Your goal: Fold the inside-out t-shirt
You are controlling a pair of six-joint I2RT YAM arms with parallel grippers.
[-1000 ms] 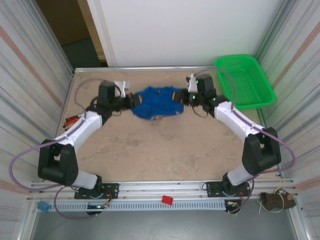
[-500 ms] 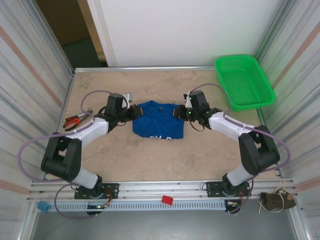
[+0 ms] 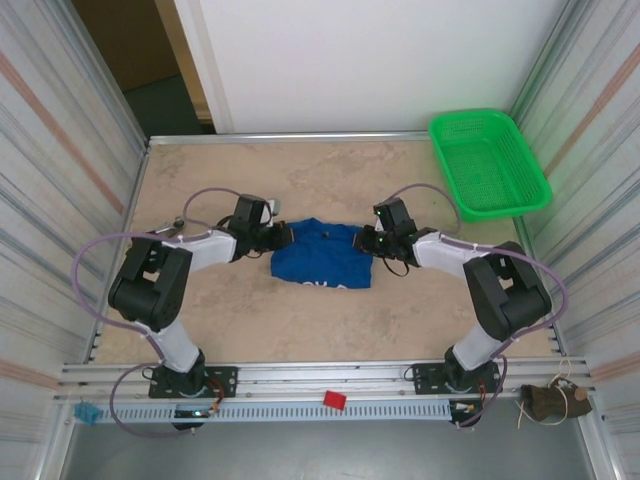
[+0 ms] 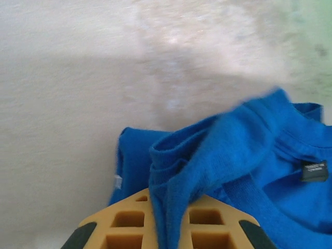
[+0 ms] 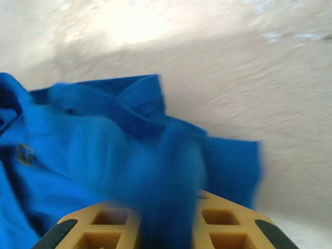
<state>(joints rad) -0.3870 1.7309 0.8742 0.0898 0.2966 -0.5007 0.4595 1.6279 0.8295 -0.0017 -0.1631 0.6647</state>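
The inside-out t-shirt [image 3: 322, 256] is royal blue and lies in a rough rectangle at mid-table, with a strip of white lettering along its near hem. My left gripper [image 3: 283, 237] is at its left top corner, shut on a fold of blue cloth [image 4: 249, 150] that runs between the yellow fingers [image 4: 124, 223]. A dark neck label [image 4: 315, 170] shows to the right. My right gripper [image 3: 365, 240] is at the right top corner. In the right wrist view, blurred blue cloth [image 5: 93, 150] fills the gap between its fingers [image 5: 228, 225].
A green mesh basket [image 3: 490, 160] sits at the far right corner of the table. Corrugated walls close in both sides. Both arms stretch low across the tabletop toward the shirt, cables looping above them. A small red piece [image 3: 333, 400] lies on the front rail.
Both grippers have drawn the shirt toward the near side and lowered it; it has gone from a hanging bunch to a flatter spread on the table.
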